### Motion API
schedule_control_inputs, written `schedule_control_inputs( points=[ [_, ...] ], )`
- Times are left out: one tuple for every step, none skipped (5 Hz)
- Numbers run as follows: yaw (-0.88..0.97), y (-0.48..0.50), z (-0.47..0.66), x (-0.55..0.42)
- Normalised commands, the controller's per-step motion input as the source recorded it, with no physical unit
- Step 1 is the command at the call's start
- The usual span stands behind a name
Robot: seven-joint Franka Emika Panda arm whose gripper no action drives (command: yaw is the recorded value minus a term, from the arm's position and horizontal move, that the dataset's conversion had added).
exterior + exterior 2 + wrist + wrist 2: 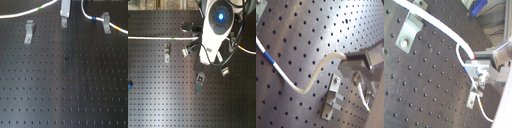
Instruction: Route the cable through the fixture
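We see soft, fuzzy pictures. The black board (65,85) looks dim and unevenly lit in the first exterior view. In the first wrist view, light shines grey off the board. The white cable (20,15) glows very bright, with blurry edges.

I'm seeing the cable (20,14) showing white in the first exterior view, with a green band at about eleven o'clock of the frame, a blue band and a yellow band toward one and two o'clock. The board (65,90) is reading black, dotted with a regular grid of small holes. The fixtures (29,31) are looking dull grey metal. In the second exterior view, the arm (214,35) is showing white with a glowing blue disc at one o'clock.
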Motion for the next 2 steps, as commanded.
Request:
schedule_control_inputs(
  points=[
    [0.0,0.03,0.0,0.01],
    [0.46,-0.131,0.26,-0.395]
  ],
)
